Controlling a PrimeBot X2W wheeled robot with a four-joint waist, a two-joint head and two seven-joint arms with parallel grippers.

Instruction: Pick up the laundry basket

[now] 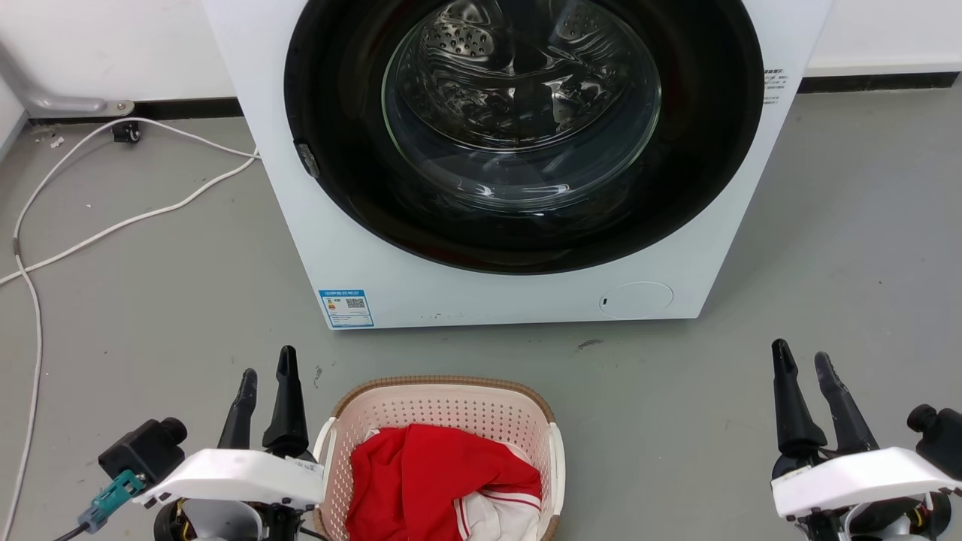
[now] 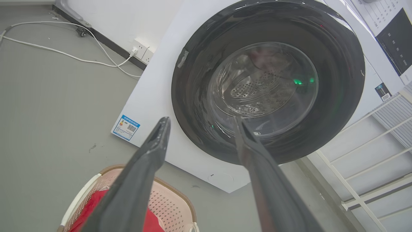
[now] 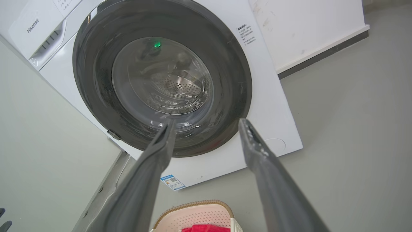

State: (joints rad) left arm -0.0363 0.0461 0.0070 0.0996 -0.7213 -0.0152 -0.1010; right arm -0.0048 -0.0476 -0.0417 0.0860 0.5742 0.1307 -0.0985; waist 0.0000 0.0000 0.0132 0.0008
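Left pincer (image 1: 267,366) agape beside laundry basket (image 1: 443,409)

1 laundry basket (image 1: 443,409); 1 washing machine (image 1: 361,248); 1 red garment (image 1: 428,473); 1 blue label (image 1: 346,308); 2 grippers: left gripper (image 1: 267,362), right gripper (image 1: 801,351).

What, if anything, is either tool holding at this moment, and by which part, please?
Nothing is held. The left tool and the right tool are both open and empty, and the laundry basket stands between them, ungripped.

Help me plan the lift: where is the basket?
The basket sits bottom centre of the head view, before the washer, right beside the left jaws.
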